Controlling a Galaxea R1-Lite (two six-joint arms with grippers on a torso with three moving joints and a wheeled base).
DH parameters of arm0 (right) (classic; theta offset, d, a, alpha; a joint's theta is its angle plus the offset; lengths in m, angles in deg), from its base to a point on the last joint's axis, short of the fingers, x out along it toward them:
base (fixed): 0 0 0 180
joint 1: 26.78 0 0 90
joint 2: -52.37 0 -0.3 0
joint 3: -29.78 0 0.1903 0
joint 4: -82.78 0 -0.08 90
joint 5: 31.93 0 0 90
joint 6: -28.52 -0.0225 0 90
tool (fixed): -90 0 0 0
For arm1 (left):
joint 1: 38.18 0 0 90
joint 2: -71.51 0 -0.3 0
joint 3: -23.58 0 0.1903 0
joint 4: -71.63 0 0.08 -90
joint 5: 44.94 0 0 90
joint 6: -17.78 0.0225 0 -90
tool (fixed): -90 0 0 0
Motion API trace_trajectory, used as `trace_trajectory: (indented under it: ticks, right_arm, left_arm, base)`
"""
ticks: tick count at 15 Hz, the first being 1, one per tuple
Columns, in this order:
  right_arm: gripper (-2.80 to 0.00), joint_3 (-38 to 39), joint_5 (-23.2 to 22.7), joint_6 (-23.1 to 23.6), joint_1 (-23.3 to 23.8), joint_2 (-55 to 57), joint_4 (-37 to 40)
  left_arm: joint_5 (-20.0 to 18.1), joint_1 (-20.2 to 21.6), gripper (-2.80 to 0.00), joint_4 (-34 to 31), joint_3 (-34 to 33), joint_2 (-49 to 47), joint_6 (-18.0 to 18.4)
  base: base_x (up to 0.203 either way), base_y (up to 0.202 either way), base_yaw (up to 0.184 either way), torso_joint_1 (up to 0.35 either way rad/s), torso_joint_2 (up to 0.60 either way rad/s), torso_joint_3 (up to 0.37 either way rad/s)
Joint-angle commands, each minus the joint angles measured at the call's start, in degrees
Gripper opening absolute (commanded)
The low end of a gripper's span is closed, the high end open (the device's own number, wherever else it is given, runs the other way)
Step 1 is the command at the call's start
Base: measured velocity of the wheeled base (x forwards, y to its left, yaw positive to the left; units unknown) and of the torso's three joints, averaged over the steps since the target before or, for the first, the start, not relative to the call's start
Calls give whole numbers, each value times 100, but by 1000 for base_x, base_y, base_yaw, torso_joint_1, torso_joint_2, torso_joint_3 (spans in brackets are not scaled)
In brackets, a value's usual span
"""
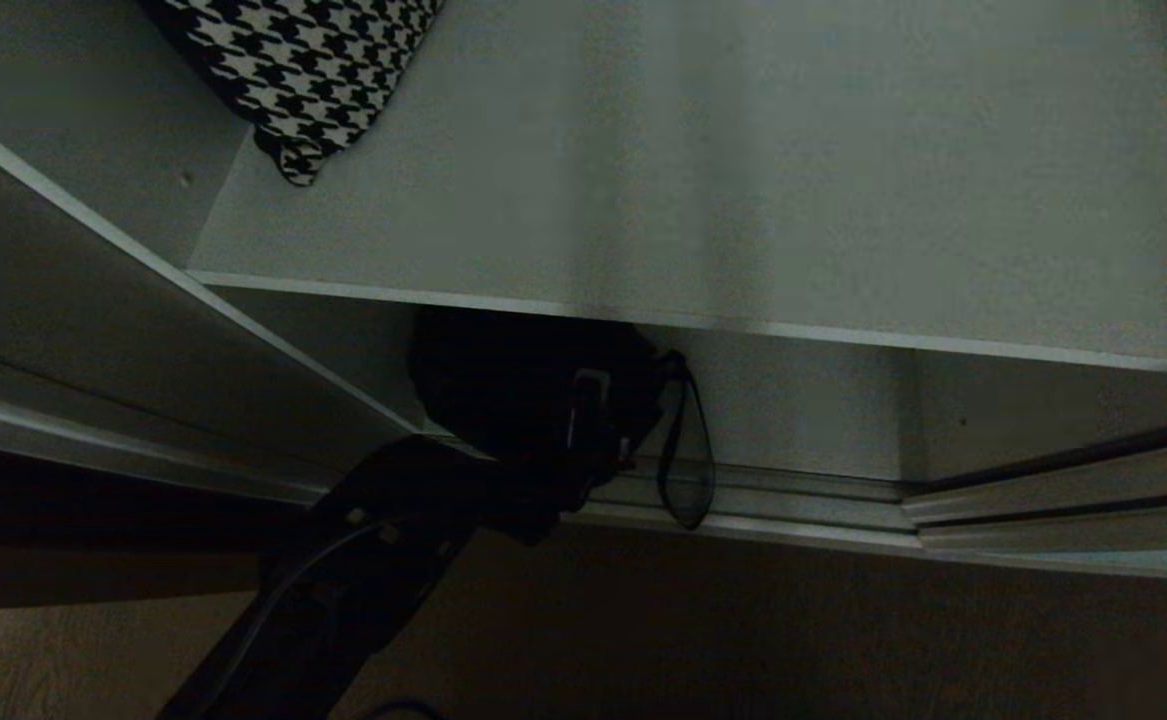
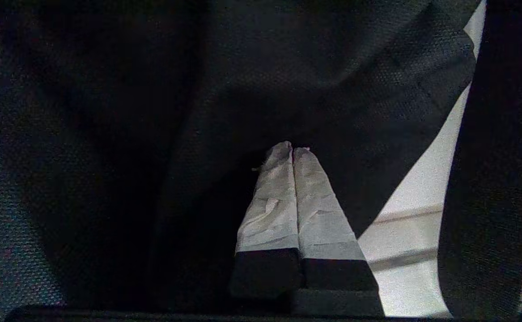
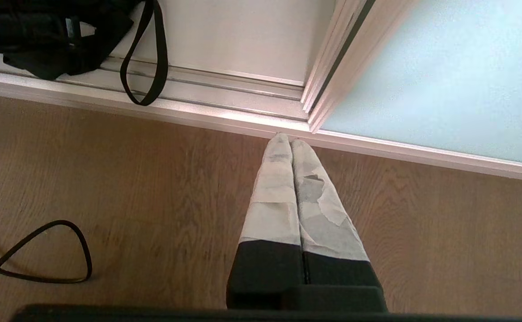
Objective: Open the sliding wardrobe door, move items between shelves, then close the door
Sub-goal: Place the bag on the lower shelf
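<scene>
The black fabric bundle (image 1: 513,380) hangs just under the white shelf (image 1: 743,200), low in the wardrobe opening, with a strap loop (image 1: 688,470) dangling over the bottom track. My left gripper (image 1: 583,430) reaches up into the bundle from below. In the left wrist view the left gripper (image 2: 293,150) is shut, its tips buried in the black fabric (image 2: 108,134) that drapes all round. The sliding wardrobe door (image 3: 444,80), frosted pale blue, stands pushed aside. My right gripper (image 3: 290,141) is shut and empty over the wooden floor, near the door's corner.
A black-and-white houndstooth cushion (image 1: 293,60) lies at the back left of the shelf. Silver door tracks (image 3: 225,96) run along the wardrobe's bottom edge. A black cable (image 3: 41,250) loops on the wooden floor. The wardrobe's side wall (image 1: 93,300) rises at the left.
</scene>
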Motion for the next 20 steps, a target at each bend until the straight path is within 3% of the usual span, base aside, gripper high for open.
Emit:
trace_trajectory:
  ticks: [1, 3, 4, 5, 11, 13, 16, 20]
  right_arm:
    - [-280, 1, 1, 3, -1, -17, 1]
    - [-280, 1, 1, 1, -1, -20, 1]
    - [-280, 1, 1, 1, -1, -11, 1]
    - [-280, 1, 1, 1, -1, -20, 1]
    - [-280, 1, 1, 1, -1, -20, 1]
    - [-280, 1, 1, 1, -1, -20, 1]
    - [-280, 1, 1, 1, -1, -20, 1]
    - [-280, 1, 1, 1, -8, -13, 1]
  left_arm:
    - [6, 59, -280, 655, 12, -141, 100]
    - [-116, 117, -280, 1728, 12, -167, 487]
    - [-371, 135, -280, 2168, 12, -180, 664]
    - [-524, 144, -280, 2321, 12, -198, 749]
    - [-958, 119, -280, 3973, 12, 75, 835]
    - [-996, 108, -280, 4049, 4, 235, 905]
    - [-577, 13, -280, 3813, -214, 482, 889]
    - [-267, -214, -280, 3536, -2269, 1200, 733]
  base:
    - [0, 0, 0, 0, 0, 0]
    - [0, 0, 0, 0, 0, 0]
    - [0, 0, 0, 0, 0, 0]
    - [0, 0, 0, 0, 0, 0]
    - [0, 0, 0, 0, 0, 0]
    - [0, 0, 0, 0, 0, 0]
    - [0, 0, 0, 0, 0, 0]
    - [0, 0, 0, 0, 0, 0]
